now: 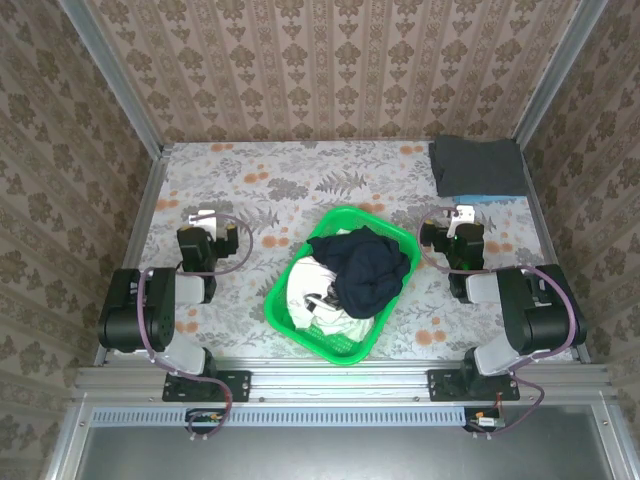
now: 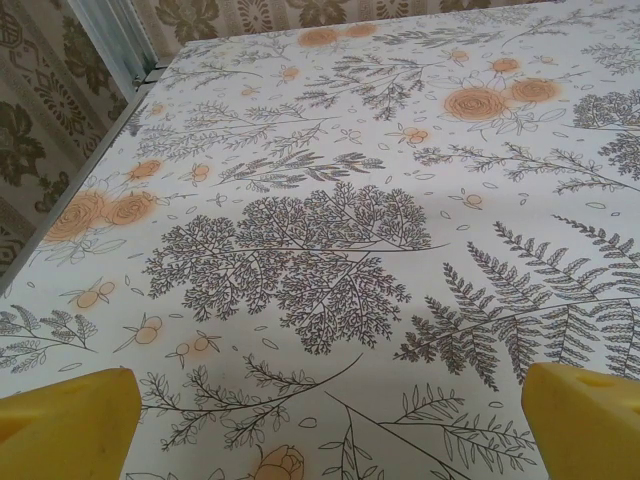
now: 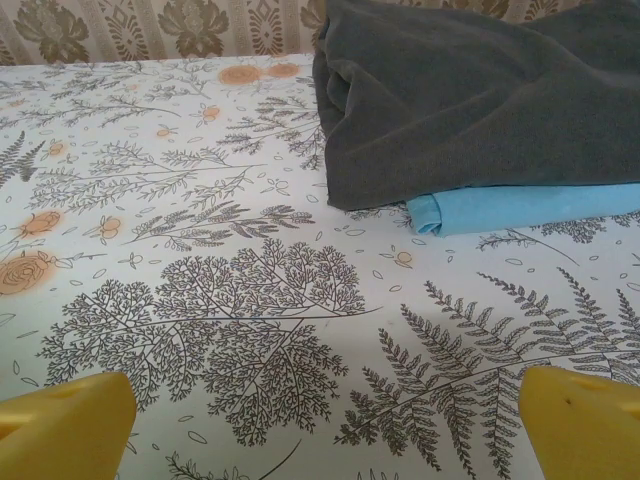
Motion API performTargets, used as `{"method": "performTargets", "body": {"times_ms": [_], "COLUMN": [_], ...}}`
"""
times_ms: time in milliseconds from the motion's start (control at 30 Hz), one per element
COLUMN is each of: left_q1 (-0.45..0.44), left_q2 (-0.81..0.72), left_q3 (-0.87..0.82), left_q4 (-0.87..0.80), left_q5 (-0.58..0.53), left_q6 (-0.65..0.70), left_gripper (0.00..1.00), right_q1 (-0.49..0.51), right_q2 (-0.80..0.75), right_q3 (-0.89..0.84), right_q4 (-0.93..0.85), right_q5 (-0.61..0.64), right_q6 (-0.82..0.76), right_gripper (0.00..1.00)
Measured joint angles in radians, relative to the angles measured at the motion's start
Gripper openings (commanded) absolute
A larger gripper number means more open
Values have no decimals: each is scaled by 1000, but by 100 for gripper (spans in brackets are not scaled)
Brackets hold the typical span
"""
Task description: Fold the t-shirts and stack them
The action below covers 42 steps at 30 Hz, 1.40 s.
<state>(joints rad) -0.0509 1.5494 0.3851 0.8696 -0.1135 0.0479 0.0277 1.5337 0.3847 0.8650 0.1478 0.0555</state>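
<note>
Left hand (image 1: 207,215) and right hand (image 1: 462,215) both hover over the flowered desk (image 1: 300,180), fingers spread wide, nothing held. At the far right corner, the dark grey t-shirt (image 3: 470,95) lies folded on the light blue t-shirt (image 3: 530,208). Between the arms, the green basket (image 1: 278,290) holds the navy t-shirt (image 1: 370,270) heaped over the white t-shirts (image 1: 305,295).

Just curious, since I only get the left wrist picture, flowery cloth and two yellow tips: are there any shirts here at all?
Observer: Yes. A green basket in the middle holds a crumpled dark navy shirt.
Operator: Anything under it?
Observer: White cloth with black marks lies beneath it in the basket.
Operator: Any folded already?
Observer: A folded dark grey shirt rests on a light blue one in the far right corner, ahead of the open right gripper.
</note>
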Motion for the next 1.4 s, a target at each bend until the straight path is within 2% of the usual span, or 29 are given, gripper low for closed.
{"method": "performTargets", "body": {"times_ms": [1267, 1400], "left_q1": [0, -32], "left_q2": [0, -49], "left_q3": [0, 0], "left_q4": [0, -51], "left_q5": [-5, -86], "left_q6": [0, 2], "left_gripper": [100, 100], "right_q1": [0, 0], "right_q2": [0, 0], "right_q3": [0, 0], "right_q4": [0, 0], "right_q5": [0, 0], "right_q6": [0, 0], "right_gripper": [100, 100]}}
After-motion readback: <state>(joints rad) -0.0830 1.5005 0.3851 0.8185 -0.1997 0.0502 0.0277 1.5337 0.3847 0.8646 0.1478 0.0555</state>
